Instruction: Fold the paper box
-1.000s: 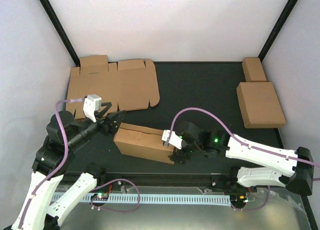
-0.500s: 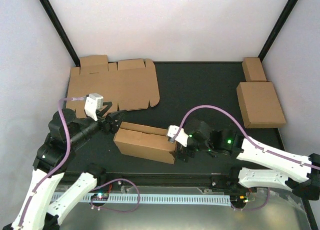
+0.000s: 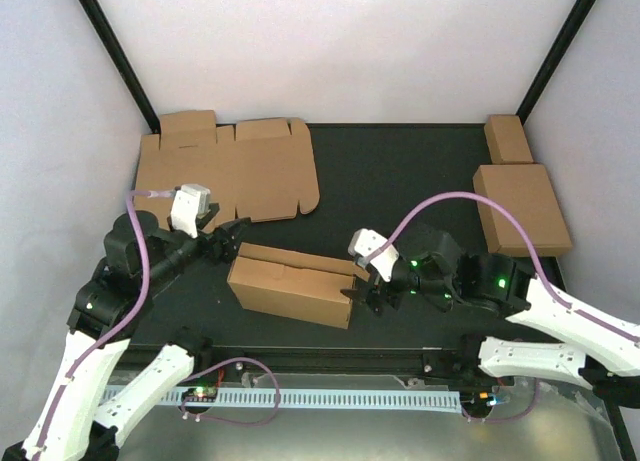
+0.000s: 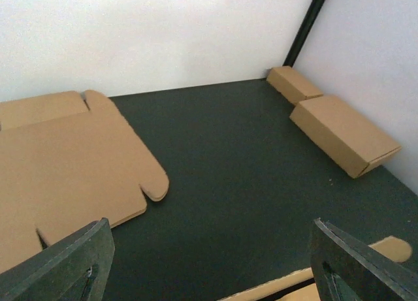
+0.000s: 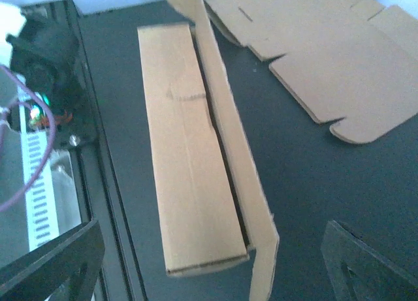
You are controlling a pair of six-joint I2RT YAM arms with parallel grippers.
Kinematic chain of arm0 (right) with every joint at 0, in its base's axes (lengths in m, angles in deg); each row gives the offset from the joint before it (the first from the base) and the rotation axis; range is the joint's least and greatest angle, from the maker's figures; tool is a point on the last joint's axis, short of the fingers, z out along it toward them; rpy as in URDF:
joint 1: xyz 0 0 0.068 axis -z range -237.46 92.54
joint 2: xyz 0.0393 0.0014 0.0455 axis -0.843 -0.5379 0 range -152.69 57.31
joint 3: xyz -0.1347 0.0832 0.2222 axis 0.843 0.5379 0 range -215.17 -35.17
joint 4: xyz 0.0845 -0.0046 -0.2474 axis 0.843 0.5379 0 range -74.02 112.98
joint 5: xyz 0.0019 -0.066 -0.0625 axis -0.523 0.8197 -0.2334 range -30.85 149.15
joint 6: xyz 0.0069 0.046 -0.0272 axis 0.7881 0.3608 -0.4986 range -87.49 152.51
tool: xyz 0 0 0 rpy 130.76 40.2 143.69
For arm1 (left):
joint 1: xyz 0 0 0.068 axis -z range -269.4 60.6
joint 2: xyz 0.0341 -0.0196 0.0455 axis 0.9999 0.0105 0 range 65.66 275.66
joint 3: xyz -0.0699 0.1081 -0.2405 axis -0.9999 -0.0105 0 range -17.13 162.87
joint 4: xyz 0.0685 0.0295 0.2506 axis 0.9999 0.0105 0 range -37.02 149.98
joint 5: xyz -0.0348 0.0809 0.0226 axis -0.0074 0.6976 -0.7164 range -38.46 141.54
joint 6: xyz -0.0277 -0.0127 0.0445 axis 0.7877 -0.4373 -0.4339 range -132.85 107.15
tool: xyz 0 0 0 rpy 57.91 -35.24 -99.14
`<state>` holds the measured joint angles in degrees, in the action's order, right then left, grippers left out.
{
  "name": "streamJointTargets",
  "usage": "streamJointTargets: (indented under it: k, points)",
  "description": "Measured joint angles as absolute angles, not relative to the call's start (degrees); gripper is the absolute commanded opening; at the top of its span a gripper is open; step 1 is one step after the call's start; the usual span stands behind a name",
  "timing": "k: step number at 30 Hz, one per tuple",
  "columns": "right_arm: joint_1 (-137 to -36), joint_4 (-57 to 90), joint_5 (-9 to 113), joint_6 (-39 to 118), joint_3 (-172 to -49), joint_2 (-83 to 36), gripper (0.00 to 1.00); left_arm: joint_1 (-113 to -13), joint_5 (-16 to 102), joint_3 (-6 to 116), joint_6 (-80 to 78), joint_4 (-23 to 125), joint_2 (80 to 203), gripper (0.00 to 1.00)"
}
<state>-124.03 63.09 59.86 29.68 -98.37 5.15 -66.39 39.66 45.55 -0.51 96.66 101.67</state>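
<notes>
Right wrist shows the paper box (image 5: pixel 186 170) part-folded, one long flap raised; left gripper (image 3: pixel 234 239) and right gripper (image 3: pixel 360 301) gape empty.

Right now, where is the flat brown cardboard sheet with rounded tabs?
The flat sheet lies far left in the top view, just beyond the left gripper and the half-folded cardboard box.

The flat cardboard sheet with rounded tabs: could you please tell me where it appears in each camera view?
Top external: the flat sheet lies in the upper left of the picture.
Left wrist: the sheet fills the left side.
Right wrist: the sheet spans the upper right.
Shared landmark: the half-folded box, near the sheet in every view; the left wrist shows only its flap edge, bottom right.
</notes>
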Motion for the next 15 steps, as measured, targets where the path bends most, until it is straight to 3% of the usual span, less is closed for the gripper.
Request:
streamJointTargets:
  k: [4,7,15]
  points:
    - [-124.0,63.1,59.5,31.4,-103.4,1.9,0.99,-66.4,42.3,45.3,-1.5,98.4,101.5,0.84]
    - [-124.1,64.1,60.5,31.0,-108.7,-2.2,0.9,-66.4,44.1,43.9,-1.8,99.3,100.5,0.81]
    - [-134.3,64.0,62.7,30.4,-118.7,-15.2,0.83,-66.4,52.0,42.7,-2.6,102.3,101.6,0.78]
